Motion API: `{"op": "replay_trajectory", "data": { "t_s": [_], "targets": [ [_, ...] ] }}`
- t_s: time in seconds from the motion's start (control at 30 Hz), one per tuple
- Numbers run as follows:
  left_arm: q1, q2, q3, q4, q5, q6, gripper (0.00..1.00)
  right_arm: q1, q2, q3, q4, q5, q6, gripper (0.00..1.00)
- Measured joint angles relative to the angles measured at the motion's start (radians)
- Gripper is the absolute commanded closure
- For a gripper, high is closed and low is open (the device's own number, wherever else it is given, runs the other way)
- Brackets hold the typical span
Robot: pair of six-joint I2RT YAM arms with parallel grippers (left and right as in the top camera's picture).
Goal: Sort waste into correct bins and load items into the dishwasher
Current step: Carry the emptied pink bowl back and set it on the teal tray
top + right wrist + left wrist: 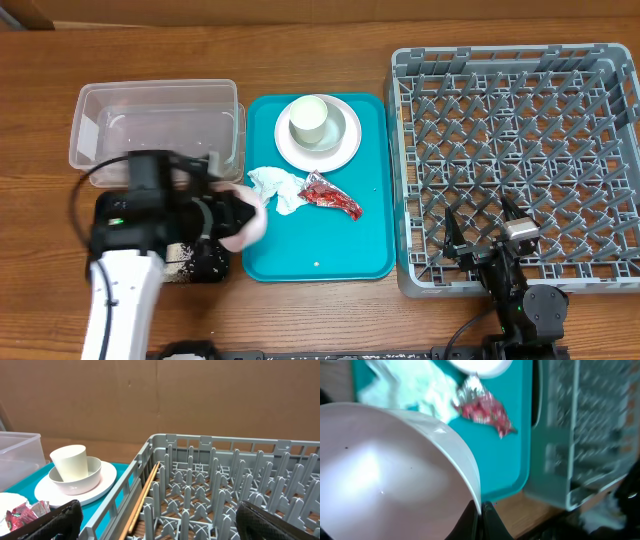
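Our left gripper (481,512) is pinched shut on the rim of a white bowl (395,470), tilted over the left edge of the teal tray (330,255), beside the black tray (200,268) at the surface's near-left corner. The bowl looks emptied, so we judge it ready for the grey rack (520,150). We should carry it high over the napkin (280,188) and red wrapper (330,195). Our right gripper (482,238) hangs wide open and empty over the rack's near edge.

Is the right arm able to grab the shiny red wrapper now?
Probably yes. The right gripper is open and empty, and the red wrapper lies uncovered on the teal tray. Only the grey rack's wall stands between them, so it would have to lift over that.
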Motion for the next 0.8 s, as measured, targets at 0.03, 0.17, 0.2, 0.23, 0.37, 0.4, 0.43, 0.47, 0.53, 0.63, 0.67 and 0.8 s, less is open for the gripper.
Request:
{"op": "replay_trajectory", "data": {
  "t_s": [0.03, 0.17, 0.2, 0.23, 0.37, 0.4, 0.43, 0.47, 0.53, 0.63, 0.67, 0.8],
  "targets": [
    [-0.068, 0.001, 0.0, 0.006, -0.047, -0.029, 0.96, 0.0, 0.0, 0.0, 0.0, 0.0, 0.0, 0.0],
    [-0.312, 0.005, 0.0, 0.051, -0.216, -0.152, 0.96, 0.0, 0.0, 0.0, 0.0, 0.0, 0.0, 0.0],
    [-0.378, 0.011, 0.001, 0.067, -0.263, -0.187, 0.96, 0.0, 0.0, 0.0, 0.0, 0.0, 0.0, 0.0],
    [-0.433, 0.02, 0.001, 0.082, -0.304, -0.216, 0.96, 0.0, 0.0, 0.0, 0.0, 0.0, 0.0, 0.0],
    [-0.648, 0.101, 0.002, 0.133, -0.475, -0.342, 0.96, 0.0, 0.0, 0.0, 0.0, 0.0, 0.0, 0.0],
    [-0.665, 0.114, 0.002, 0.138, -0.49, -0.357, 0.96, 0.0, 0.0, 0.0, 0.0, 0.0, 0.0, 0.0],
    [-0.695, 0.14, 0.002, 0.144, -0.516, -0.375, 0.96, 0.0, 0.0, 0.0, 0.0, 0.0, 0.0, 0.0],
    [-0.719, 0.166, 0.002, 0.15, -0.538, -0.39, 0.96, 0.0, 0.0, 0.0, 0.001, 0.0, 0.0, 0.0],
    [-0.751, 0.216, 0.002, 0.155, -0.577, -0.411, 0.96, 0.0, 0.0, 0.0, 0.0, 0.0, 0.0, 0.0],
    [-0.762, 0.29, 0.002, 0.162, -0.624, -0.428, 0.9, 0.0, 0.0, 0.0, 0.001, 0.0, 0.0, 0.0],
    [-0.762, 0.311, 0.002, 0.165, -0.634, -0.434, 0.85, 0.0, 0.0, 0.0, 0.0, 0.0, 0.0, 0.0],
    [-0.762, 0.367, 0.002, 0.174, -0.656, -0.442, 0.57, 0.0, 0.0, 0.0, 0.001, 0.0, 0.0, 0.0]
  ]
}}
